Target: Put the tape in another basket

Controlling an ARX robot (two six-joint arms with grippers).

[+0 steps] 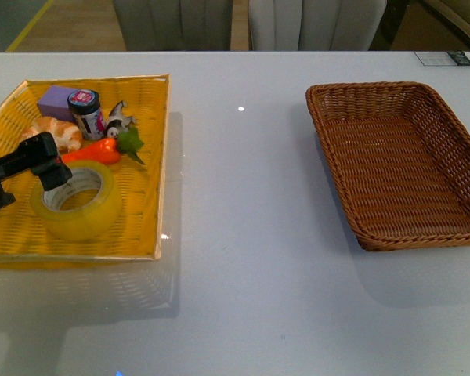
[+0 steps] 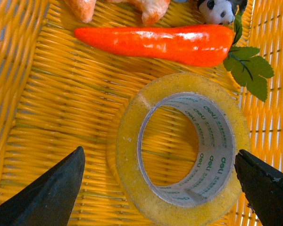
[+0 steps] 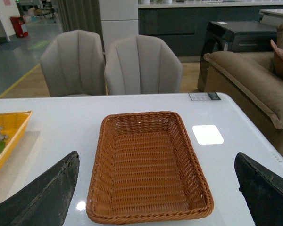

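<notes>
Left wrist view: left end effector [image 2: 159, 151] released, flanking the tape [image 2: 127, 141]. Next, clench, then carry toward basket [image 1: 368, 88] at three o'clock.

You'll note the tape [image 2: 216, 141]: glossy, translucent yellowish film on a printed white core. Basket [image 1: 399, 168]: brown woven wicker, matt, rough. Table [image 1: 243, 235]: smooth, grey, reflective.
</notes>
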